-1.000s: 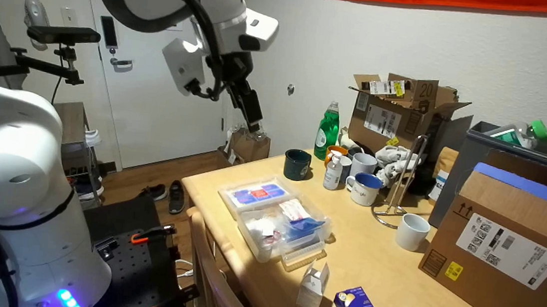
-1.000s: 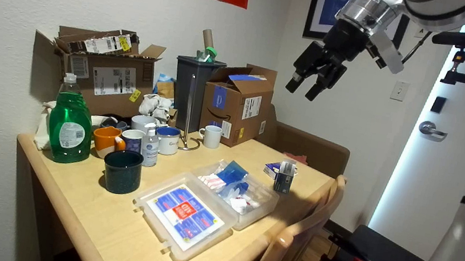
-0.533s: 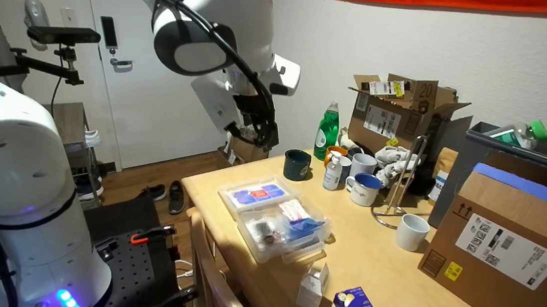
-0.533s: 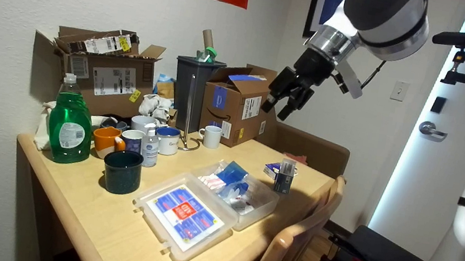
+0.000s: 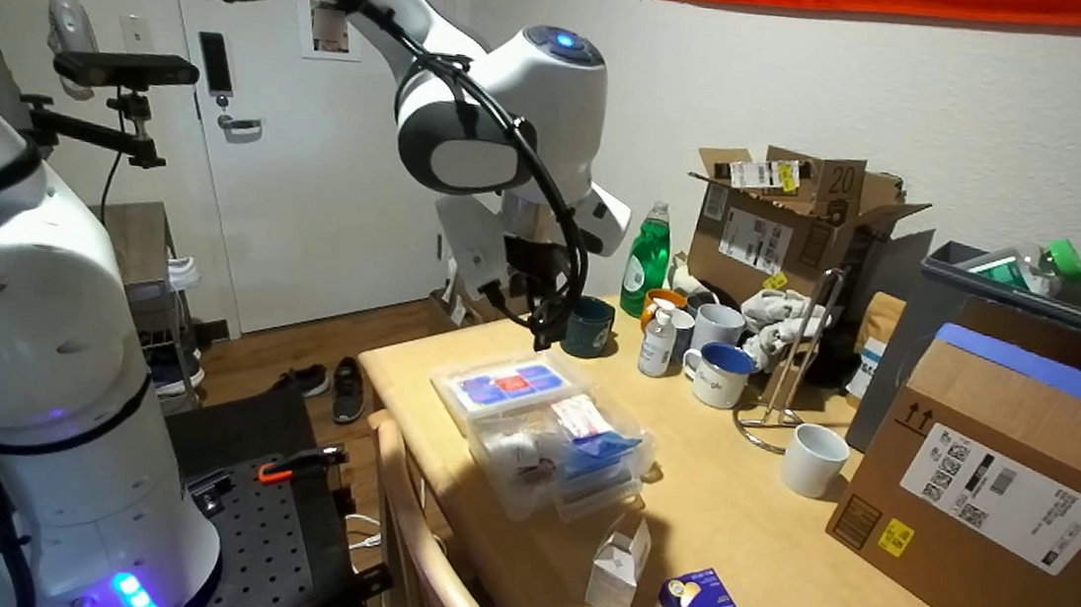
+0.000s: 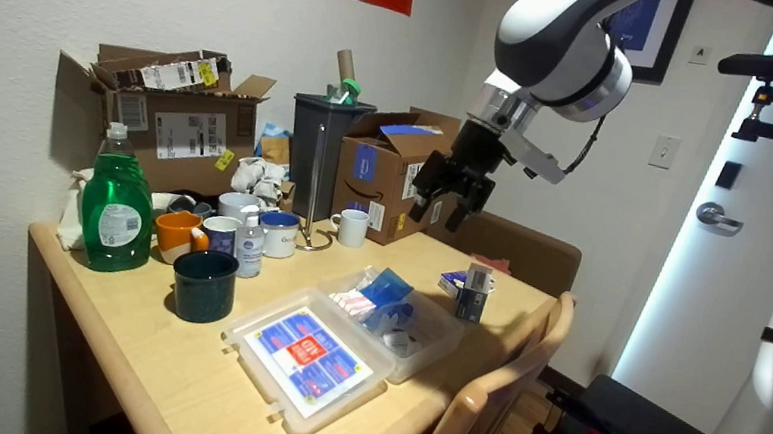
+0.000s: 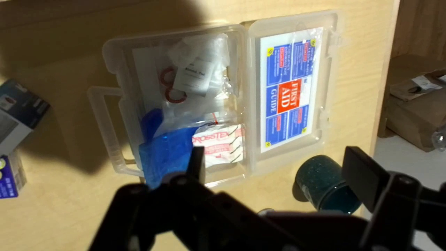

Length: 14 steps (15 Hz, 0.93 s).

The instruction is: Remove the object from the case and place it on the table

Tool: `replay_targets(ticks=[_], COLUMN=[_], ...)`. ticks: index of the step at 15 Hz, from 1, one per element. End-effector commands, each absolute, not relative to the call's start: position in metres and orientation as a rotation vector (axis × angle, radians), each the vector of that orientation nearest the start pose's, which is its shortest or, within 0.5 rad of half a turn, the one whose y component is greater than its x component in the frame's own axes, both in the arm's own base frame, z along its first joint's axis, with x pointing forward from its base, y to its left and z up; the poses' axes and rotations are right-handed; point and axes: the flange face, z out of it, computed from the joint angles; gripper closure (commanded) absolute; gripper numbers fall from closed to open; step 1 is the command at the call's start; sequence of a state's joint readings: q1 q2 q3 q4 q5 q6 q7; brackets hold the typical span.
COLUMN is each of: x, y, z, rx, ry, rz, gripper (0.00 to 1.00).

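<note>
The case [image 7: 248, 104] lies wide open on the table [image 6: 181, 362], its two halves flat and side by side. One half shows a card [image 7: 289, 94] that says FIRST AID GUIDE. The other half holds a shiny blue thing [image 7: 166, 150], a white packet [image 7: 223, 146] with red letters and some see-through plastic [image 7: 218, 52]. The claw [image 6: 437, 218] hangs in the air over the table — its two fingers [image 7: 363, 176] are spread far apart. A dark green mug [image 6: 203, 288] stands near the half with the card, and a small carton [image 6: 473, 295] stands near the other.
</note>
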State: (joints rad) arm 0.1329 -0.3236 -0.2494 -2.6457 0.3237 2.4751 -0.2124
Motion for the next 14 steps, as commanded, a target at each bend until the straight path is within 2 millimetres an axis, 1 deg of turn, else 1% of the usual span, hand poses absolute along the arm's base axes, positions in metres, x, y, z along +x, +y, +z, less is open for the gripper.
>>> replay_targets(ticks=[1, 2, 4, 7, 11, 13, 14], x=[0.434, 0.425, 0.430, 0.433, 0.442, 0.446, 0.446], y=[-0.055, -0.050, -0.054, -0.057, -0.057, -0.058, -0.056], z=[0.357, 0.353, 0.351, 0.350, 0.331, 0.324, 0.324], rx=[-2.865, -2.868, -2.874, -2.873, -2.862, -2.882, -2.894], ry=[0.280, 0.240, 0.253, 0.261, 0.241, 0.204, 0.173], rz=[-0.195, -0.224, -0.213, -0.217, -0.209, -0.243, -0.290], gripper=[0.00, 0.00, 0.00, 0.00, 0.00, 0.00, 0.00])
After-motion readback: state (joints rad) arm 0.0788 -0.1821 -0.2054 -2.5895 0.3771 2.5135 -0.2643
